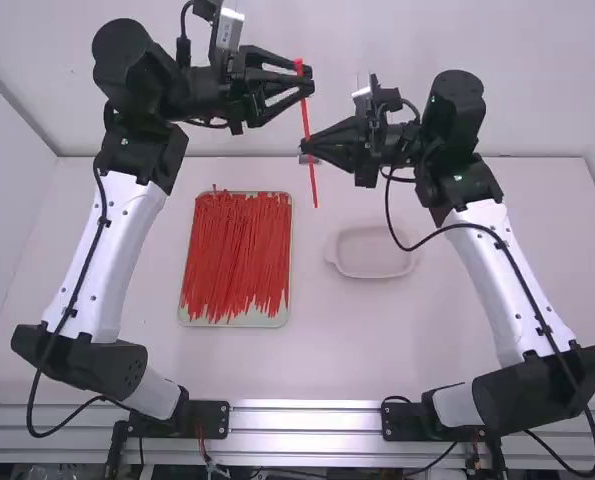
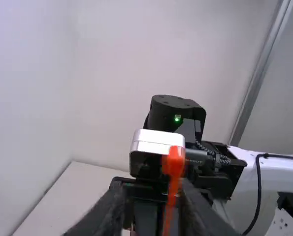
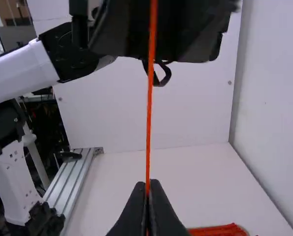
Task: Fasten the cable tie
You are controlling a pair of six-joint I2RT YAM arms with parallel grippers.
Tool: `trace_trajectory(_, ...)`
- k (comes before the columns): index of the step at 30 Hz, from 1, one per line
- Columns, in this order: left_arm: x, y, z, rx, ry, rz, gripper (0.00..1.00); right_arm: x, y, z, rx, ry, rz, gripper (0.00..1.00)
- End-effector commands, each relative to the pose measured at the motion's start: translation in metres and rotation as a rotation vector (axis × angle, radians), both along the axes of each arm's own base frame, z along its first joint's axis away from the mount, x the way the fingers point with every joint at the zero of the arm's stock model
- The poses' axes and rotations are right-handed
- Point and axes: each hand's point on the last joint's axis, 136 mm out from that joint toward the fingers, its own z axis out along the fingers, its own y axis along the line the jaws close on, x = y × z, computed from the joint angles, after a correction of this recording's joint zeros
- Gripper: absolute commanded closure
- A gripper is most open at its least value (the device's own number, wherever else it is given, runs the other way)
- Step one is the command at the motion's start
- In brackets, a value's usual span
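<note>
Held upright above the table (image 1: 427, 330), the red cable tie (image 1: 308, 125) sits near its top between your left gripper's open fingers and is pinched lower down by your right gripper (image 1: 305, 153); bending the tail into the head likely comes next.

Both arms raised, left end effector (image 1: 302, 78) above right end effector (image 1: 305, 152), only the right clamped.

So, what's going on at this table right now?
The right arm holds one red cable tie upright above the table. The left pincer is open around its top end; the right pincer is shut on it lower down. The tie hangs straight, not yet looped. More red ties lie in a tray, beside a white dish.
</note>
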Motion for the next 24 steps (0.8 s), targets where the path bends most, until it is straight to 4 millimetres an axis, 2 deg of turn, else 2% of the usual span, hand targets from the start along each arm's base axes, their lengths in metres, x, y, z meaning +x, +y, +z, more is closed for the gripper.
trace_trajectory(1, 0.000, 0.003, 0.013, -0.023, -0.020, 0.021, 0.64, 0.004, -0.004, 0.011, 0.011, -0.014, -0.022, 1.00)
trace_trajectory(2, -0.001, 0.002, 0.015, -0.031, -0.018, 0.017, 0.66, 0.005, -0.005, 0.012, 0.014, -0.008, -0.025, 1.00)
trace_trajectory(5, -0.007, 0.001, 0.021, -0.039, -0.048, 0.000, 0.82, 0.005, -0.007, 0.017, 0.025, -0.018, -0.023, 1.00)
trace_trajectory(8, -0.004, 0.002, 0.022, -0.047, -0.046, 0.016, 0.91, 0.004, -0.006, 0.019, 0.028, -0.034, -0.021, 1.00)
trace_trajectory(9, -0.003, 0.002, 0.022, -0.048, -0.043, 0.019, 0.91, 0.005, -0.006, 0.019, 0.028, -0.032, -0.021, 1.00)
trace_trajectory(13, -0.003, 0.002, 0.023, -0.051, -0.049, 0.022, 0.76, 0.006, -0.007, 0.019, 0.028, -0.032, -0.028, 1.00)
trace_trajectory(16, -0.003, 0.002, 0.024, -0.054, -0.054, 0.025, 0.70, 0.004, -0.005, 0.019, 0.028, -0.033, -0.023, 1.00)
trace_trajectory(21, -0.005, 0.002, 0.027, -0.059, -0.071, 0.023, 0.72, 0.004, -0.004, 0.019, 0.028, -0.036, -0.021, 1.00)
trace_trajectory(23, -0.005, 0.003, 0.028, -0.062, -0.068, 0.021, 0.62, 0.004, -0.004, 0.019, 0.028, -0.035, -0.022, 1.00)
trace_trajectory(24, -0.005, 0.003, 0.028, -0.061, -0.069, 0.020, 0.62, 0.004, -0.004, 0.019, 0.028, -0.034, -0.022, 1.00)
